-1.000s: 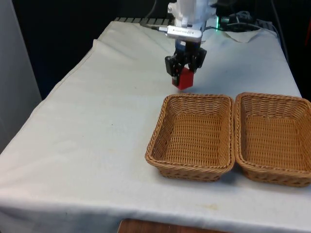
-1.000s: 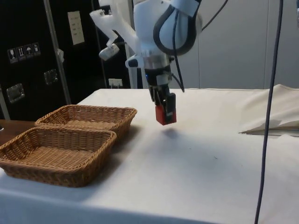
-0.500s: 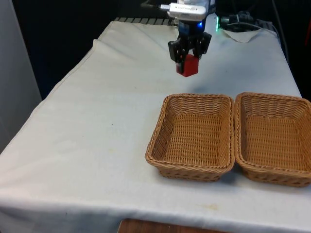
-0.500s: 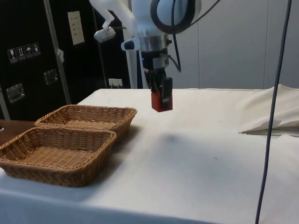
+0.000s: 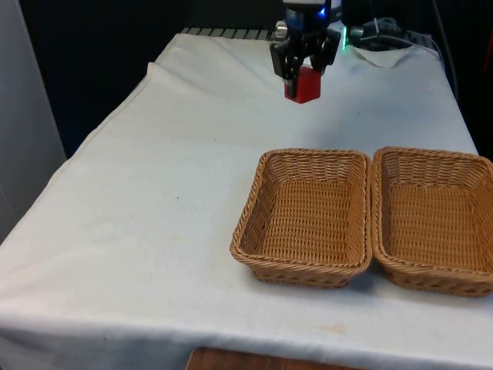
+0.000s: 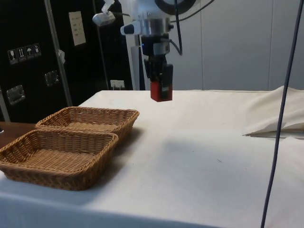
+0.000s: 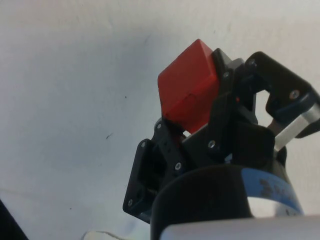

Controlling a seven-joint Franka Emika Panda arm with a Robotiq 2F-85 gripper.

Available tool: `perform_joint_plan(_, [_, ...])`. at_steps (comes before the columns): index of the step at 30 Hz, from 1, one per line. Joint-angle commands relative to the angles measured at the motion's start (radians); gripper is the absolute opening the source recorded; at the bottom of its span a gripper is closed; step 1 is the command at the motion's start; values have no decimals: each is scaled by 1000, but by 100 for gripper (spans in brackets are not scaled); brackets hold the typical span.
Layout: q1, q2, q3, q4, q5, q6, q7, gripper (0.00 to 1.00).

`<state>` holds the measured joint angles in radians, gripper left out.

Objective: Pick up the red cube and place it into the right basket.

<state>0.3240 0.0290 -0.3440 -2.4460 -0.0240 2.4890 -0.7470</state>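
Small red cube (image 5: pixel 303 84): held in the air at the upper centre of the front view, well above the white cloth, and clear of both baskets. In the side view the same cube (image 6: pixel 161 90) hangs at upper centre, above the far part of the bench. In the wrist view the cube (image 7: pixel 188 86) sits tilted between the two black fingers, one corner pointing away from the wrist.

Black two-finger claw (image 5: pixel 303 71): pinching the red cube from two opposite sides, fingers pointing downward; seen again in the side view (image 6: pixel 160 85) and close up in the wrist view (image 7: pixel 192 115). The cube's lower edge protrudes below the fingertips.

Rectangular woven wicker basket at the right edge of the front view (image 5: pixel 476 223): stands on the cloth in the lower right of the frame, nothing inside. In the side view it is the nearer basket, at lower left.

Second rectangular woven wicker basket (image 5: pixel 250 220): just beside the first, their long rims touching or nearly so, at lower centre of the front view; nothing inside. In the side view it is the farther basket, at middle left.

Bench under a white cloth (image 5: pixel 154 200): carries both baskets; the cloth lies rumpled at the right of the side view (image 6: pixel 280 124).
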Motion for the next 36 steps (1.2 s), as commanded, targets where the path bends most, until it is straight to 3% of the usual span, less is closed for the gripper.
perform_joint_plan(1, [1, -10, 0, 3, -3, -12, 3, 2])
perform_joint_plan(7, [1, -20, 1, 10, 9, -18, 0, 2])
perform_joint_plan(14, [0, 25, 3, 66, 50, -19, -11, 2])
perform_joint_plan(15, [0, 22, 1, 62, 36, -15, -3, 2])
perform_joint_plan(23, [-2, 100, 7, 159, 99, -28, -38, 2])
perform_joint_plan(25, [0, 99, 2, 155, 84, -18, -28, 2])
perform_joint_plan(33, [-6, 201, 9, 277, 160, -39, -72, 2])
perform_joint_plan(34, [-1, 195, 3, 268, 143, -32, -60, 2])
perform_joint_plan(36, [-7, 222, 9, 301, 174, -41, -79, 2])
